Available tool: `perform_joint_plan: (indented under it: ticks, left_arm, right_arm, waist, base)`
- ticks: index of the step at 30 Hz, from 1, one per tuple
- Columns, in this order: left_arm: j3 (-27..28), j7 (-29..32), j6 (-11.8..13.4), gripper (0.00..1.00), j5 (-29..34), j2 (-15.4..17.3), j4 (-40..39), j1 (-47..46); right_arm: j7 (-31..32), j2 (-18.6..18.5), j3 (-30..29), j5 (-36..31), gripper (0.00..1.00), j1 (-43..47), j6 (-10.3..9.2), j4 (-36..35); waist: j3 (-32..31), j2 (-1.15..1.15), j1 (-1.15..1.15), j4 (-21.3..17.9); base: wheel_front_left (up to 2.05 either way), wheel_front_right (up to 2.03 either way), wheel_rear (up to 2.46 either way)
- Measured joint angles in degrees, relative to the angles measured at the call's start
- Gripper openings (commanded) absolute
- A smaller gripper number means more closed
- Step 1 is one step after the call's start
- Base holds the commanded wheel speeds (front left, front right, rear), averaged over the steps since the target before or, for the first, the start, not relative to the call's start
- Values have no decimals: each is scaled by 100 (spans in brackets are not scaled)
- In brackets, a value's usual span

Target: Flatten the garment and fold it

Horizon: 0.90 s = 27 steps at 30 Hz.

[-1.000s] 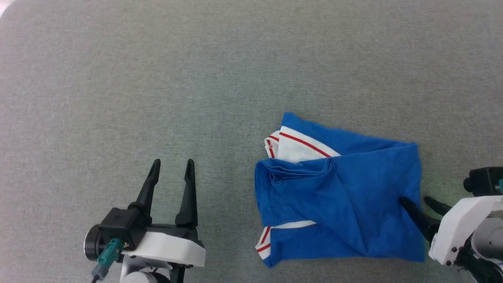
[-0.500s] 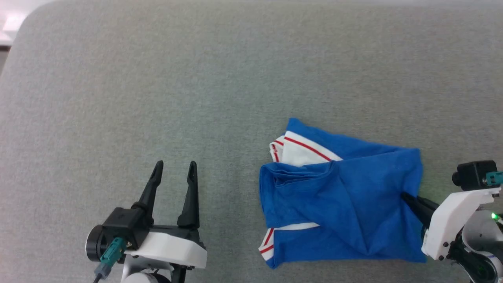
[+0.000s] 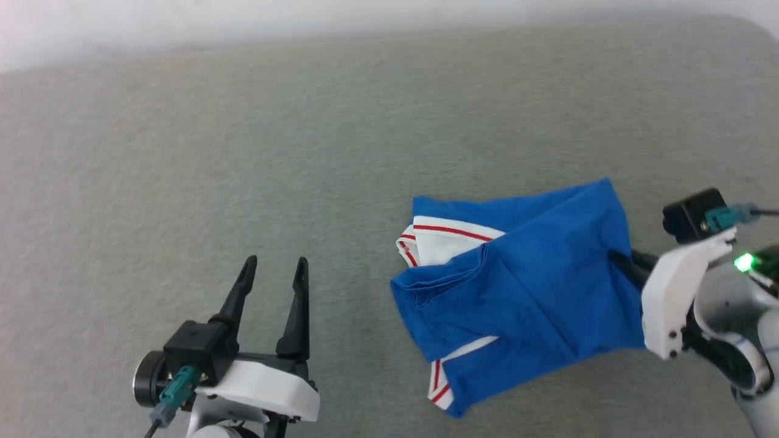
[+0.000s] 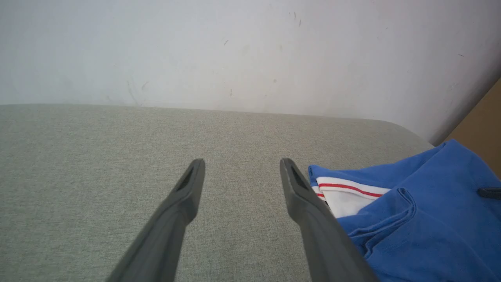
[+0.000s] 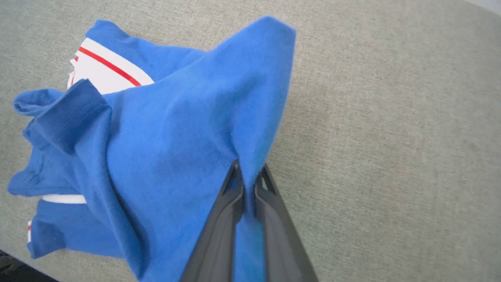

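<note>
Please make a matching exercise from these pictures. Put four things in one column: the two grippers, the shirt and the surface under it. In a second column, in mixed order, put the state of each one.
Column one
1. left gripper with two long dark fingers
2. right gripper with two long dark fingers
3. royal-blue jersey T-shirt with white, red-striped sleeves
4. grey fabric surface

Column two
a. lies folded over on itself, not yet flat
b. shut on a blue edge of cloth
c. flat, bears the shirt
d. open, holding nothing

Pairs: 1-d, 2-b, 3-a, 4-c
</note>
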Motion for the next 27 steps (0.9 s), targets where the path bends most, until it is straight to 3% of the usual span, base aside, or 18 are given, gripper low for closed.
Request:
perform_joint_plan:
  ticks: [13,20,27]
  left_arm:
    - [5,105,5,100,40,78,-67,-183]
    - [3,301,57,100,232,210,-169,-558]
    - [-14,571,137,100,560,397,-476,-990]
  right_arm:
    - [-653,-887,1148,-43,0,-1597,5,865]
    - [-1288,-1317,1705,-48,0,-2453,7,1417]
    - [-1991,-1800,1788,-261,0,-3145,7,2112]
  waist:
    - [10,0,0,-1026]
    - [444,0,1,-1364]
    - [1039,0,1,-1545]
  base:
    - [0,0,0]
    - [0,0,0]
    - [0,0,0]
